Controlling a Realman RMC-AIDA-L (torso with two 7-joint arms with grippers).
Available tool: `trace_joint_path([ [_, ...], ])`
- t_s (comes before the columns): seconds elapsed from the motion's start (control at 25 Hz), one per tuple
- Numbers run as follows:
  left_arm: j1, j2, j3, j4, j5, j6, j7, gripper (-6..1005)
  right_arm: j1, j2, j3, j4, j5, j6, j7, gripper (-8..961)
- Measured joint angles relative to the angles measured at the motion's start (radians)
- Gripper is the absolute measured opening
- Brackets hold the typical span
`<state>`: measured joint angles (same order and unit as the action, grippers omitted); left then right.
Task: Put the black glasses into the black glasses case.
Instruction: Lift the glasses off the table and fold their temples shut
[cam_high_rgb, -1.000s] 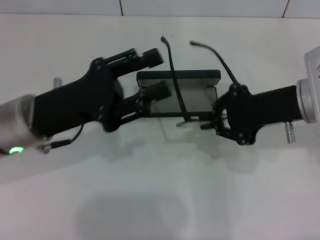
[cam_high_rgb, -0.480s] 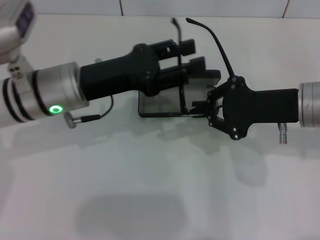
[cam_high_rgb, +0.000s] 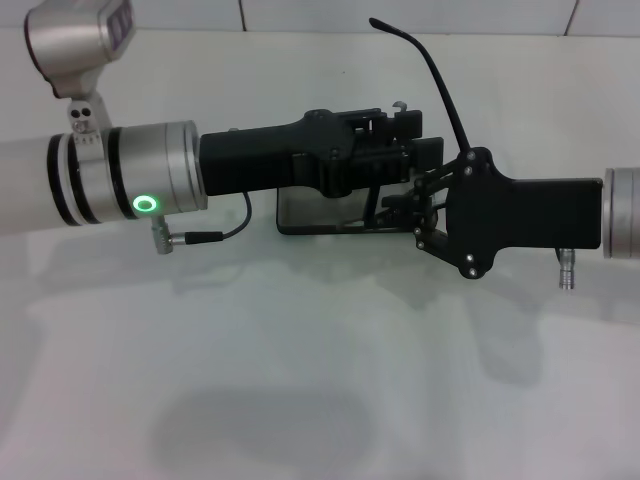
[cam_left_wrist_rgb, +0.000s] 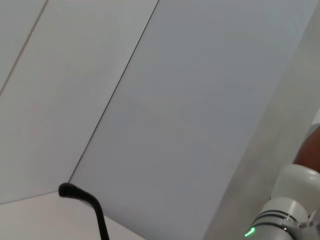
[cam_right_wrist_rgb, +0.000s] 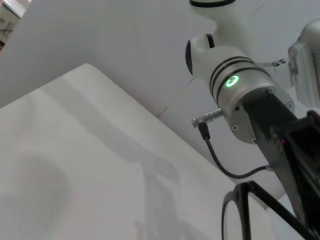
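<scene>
The black glasses case (cam_high_rgb: 300, 215) lies open at mid-table, mostly covered by both arms. The black glasses (cam_high_rgb: 432, 75) stand over it; one temple arm rises up and back, the other is hidden behind my left gripper. My right gripper (cam_high_rgb: 398, 214) comes in from the right and is shut on the glasses' front frame at the case's near edge. The frame's rim also shows in the right wrist view (cam_right_wrist_rgb: 235, 210). My left gripper (cam_high_rgb: 400, 140) reaches in from the left, over the case and against the glasses. The temple tip shows in the left wrist view (cam_left_wrist_rgb: 75, 192).
The white table (cam_high_rgb: 300, 380) ends at a tiled wall (cam_high_rgb: 400, 12) behind the case. My left arm's silver section with a green light (cam_high_rgb: 140, 180) stretches across the left half and shows in the right wrist view (cam_right_wrist_rgb: 235, 85).
My left arm has swung right and back, so its gripper now covers the case and the hidden temple. My right gripper has shifted slightly left with the glasses, which stand more upright.
</scene>
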<state>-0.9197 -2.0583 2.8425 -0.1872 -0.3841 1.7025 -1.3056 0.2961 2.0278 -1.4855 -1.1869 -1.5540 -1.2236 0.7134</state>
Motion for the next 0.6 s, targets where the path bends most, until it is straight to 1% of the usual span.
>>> trace_joint_path([
  [0.16,-0.006,0.004,0.000,0.006,-0.019,0.014,-0.021,588,-0.011,-0.001,0.000,0.017,0.032,0.001,-0.065,125],
  [0.4,0.005,0.012,-0.001,0.005,-0.052,0.046,-0.024,588,-0.012,-0.002,0.007,0.041,0.051,0.001,-0.109,126],
  [0.6,0.003,0.009,-0.002,0.004,-0.050,0.048,-0.042,589,-0.012,-0.004,0.013,0.087,0.138,-0.001,-0.198,128],
])
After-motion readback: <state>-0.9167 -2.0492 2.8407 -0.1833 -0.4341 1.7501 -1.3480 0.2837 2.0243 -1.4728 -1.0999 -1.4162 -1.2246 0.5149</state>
